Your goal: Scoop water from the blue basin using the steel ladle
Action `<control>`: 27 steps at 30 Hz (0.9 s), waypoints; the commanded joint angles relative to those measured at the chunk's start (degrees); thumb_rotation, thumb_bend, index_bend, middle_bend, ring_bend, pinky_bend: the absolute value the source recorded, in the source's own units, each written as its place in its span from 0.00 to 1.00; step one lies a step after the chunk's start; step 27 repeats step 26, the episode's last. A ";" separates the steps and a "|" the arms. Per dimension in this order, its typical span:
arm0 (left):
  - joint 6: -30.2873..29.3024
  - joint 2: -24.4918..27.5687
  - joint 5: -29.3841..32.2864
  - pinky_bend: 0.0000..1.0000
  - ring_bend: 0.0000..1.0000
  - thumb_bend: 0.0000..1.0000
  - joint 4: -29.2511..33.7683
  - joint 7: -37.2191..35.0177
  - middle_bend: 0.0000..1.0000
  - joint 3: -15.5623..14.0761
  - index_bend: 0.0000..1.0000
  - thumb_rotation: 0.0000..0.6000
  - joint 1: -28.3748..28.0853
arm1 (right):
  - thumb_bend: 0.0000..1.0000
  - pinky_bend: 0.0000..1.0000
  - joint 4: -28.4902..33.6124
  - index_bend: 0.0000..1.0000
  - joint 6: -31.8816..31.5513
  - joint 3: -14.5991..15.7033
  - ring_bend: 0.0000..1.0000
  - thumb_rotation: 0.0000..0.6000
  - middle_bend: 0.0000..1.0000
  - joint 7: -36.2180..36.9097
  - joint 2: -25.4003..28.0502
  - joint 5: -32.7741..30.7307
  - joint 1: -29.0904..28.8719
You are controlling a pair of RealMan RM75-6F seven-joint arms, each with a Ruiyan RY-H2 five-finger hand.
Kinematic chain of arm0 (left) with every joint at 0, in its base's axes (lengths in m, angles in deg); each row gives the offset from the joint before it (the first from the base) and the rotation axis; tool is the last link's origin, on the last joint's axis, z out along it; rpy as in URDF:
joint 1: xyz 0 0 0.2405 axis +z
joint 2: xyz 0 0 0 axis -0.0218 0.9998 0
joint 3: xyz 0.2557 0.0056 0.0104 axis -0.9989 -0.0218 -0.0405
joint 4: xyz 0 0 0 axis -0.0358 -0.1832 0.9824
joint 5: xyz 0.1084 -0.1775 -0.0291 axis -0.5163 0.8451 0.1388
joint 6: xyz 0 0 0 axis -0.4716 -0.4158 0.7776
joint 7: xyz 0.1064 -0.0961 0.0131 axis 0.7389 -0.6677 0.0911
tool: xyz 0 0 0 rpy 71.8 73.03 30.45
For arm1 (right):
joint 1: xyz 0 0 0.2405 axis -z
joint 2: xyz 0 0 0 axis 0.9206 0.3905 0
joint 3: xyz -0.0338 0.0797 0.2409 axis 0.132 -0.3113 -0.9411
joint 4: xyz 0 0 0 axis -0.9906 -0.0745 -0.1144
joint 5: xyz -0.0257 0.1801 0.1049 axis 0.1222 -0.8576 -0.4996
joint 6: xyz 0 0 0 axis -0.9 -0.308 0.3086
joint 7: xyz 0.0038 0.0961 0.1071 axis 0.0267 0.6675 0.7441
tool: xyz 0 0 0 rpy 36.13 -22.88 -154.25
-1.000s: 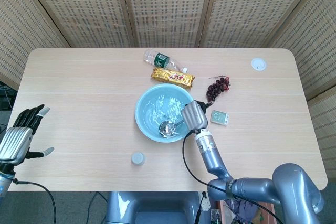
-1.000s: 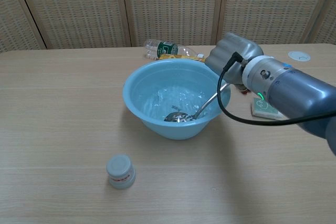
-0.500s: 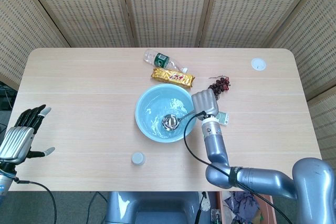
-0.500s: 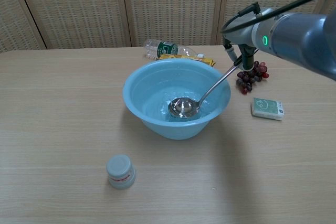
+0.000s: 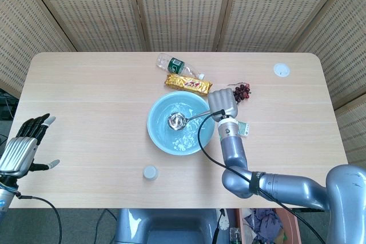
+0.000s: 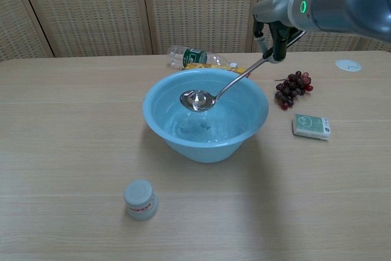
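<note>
above the blue basin (image 6: 160, 121), the right robot hand (image 5: 223, 104) grips the steel ladle (image 6: 197, 99), bowl raised from the water; next, keep it level. left robot hand (image 5: 22, 147) idles open.

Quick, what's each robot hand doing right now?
Left hand: open, holding nothing, off the table's left edge.
Right hand: gripping the ladle, its bowl lifted above the basin.

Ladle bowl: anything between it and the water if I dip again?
Nothing visible. The steel ladle, held by the right hand, hangs inside the blue basin over the open water. The bottle and snack pack lie behind the rim.
</note>
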 commanded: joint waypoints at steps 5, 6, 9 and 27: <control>0.02 0.21 0.22 0.00 0.00 0.00 0.09 -0.28 0.00 0.09 0.00 1.00 -0.01 | 0.89 1.00 1.41 0.79 -1.30 0.09 0.87 1.00 0.93 0.70 1.49 -1.71 -1.74; 0.00 0.23 0.22 0.00 0.00 0.00 0.06 -0.38 0.00 0.09 0.00 1.00 0.01 | 0.89 1.00 1.66 0.79 -1.53 0.07 0.87 1.00 0.93 0.76 1.75 -2.05 -2.01; 0.02 0.27 0.14 0.00 0.00 0.00 -0.12 -0.71 0.00 0.09 0.00 1.00 -0.01 | 0.89 1.00 2.96 0.79 -3.09 -0.21 0.87 1.00 0.93 0.42 3.04 -2.79 -3.11; 0.08 0.32 -0.08 0.00 0.00 0.00 -0.06 -0.62 0.00 -0.08 0.00 1.00 -0.05 | 0.89 1.00 5.90 0.79 -5.78 -0.23 0.87 1.00 0.93 0.97 6.80 -5.80 -5.96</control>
